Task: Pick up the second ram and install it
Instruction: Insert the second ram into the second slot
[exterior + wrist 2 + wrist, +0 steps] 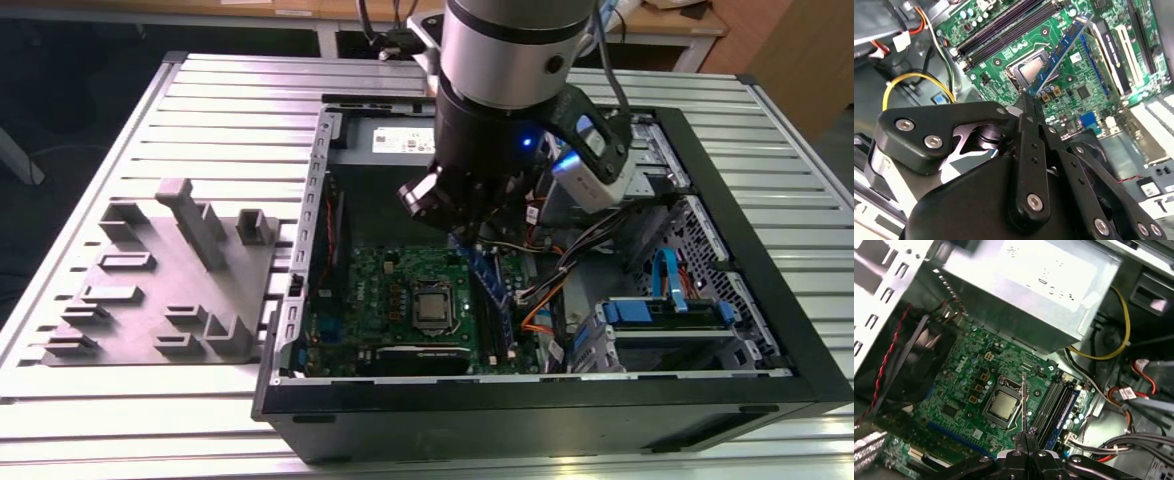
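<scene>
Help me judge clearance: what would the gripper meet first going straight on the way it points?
The gripper, shut on the ram stick, points at the motherboard. The stick's far edge would likely touch it first, near the processor socket and memory slots; depth is unclear.

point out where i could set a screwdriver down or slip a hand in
Bare slatted table lies beyond the grey fixture, at the exterior view's left of the case. Inside the case it is crowded: cables, drive bay, and the arm holding the second ram.
</scene>
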### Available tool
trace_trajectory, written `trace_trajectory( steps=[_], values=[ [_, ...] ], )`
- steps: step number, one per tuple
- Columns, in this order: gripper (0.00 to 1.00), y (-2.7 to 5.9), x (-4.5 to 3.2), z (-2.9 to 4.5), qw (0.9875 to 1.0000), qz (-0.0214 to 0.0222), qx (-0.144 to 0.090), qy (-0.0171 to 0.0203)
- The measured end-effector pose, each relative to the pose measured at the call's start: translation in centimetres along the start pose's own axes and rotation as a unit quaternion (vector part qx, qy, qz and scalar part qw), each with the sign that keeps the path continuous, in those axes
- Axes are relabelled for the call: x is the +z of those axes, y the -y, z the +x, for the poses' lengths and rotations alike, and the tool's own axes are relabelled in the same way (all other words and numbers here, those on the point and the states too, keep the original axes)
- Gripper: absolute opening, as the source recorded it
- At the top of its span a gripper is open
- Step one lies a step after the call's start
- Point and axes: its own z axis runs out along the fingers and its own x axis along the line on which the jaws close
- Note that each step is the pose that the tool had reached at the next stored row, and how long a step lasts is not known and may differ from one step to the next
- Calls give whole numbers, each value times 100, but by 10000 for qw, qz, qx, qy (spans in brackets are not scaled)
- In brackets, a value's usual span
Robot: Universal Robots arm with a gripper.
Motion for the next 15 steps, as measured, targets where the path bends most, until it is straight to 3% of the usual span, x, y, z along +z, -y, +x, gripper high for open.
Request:
trace_trajectory(
  steps=[4,8,12,15],
  values=[
    [8,0,1,0,9994,11,338,22],
    [8,0,3,1,9975,24,705,45],
    [8,0,8,0,9943,35,1062,68],
    [8,1,14,0,9910,44,1337,86]
  ],
)
